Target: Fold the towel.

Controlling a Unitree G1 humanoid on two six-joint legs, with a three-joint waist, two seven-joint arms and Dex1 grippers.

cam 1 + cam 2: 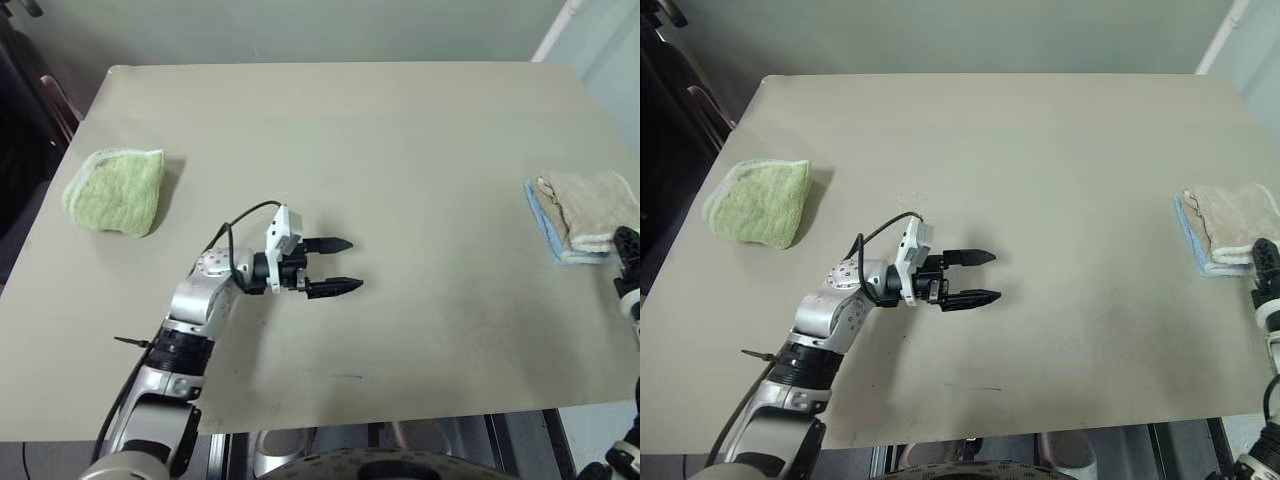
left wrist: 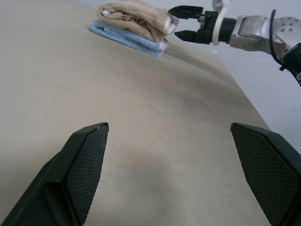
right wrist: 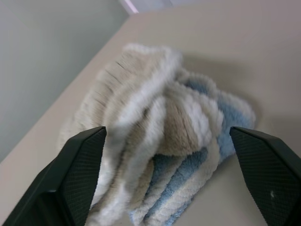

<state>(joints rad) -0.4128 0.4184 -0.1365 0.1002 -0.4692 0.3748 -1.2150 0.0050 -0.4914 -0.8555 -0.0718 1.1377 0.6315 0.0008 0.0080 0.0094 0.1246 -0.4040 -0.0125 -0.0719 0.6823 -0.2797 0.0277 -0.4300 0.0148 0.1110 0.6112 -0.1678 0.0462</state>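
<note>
Towel lies folded atop a blue towel at the counter's right edge. Right tool gapes empty just beside it; left tool hangs wide open mid-counter, holding nothing. Folding looks finished; next, seemingly, withdraw both arms clear.

Right hand cut off at head-view edge. Blue towel mostly hidden under the towel. Table near edge visible. Towel's loop tag indiscernible.
</note>
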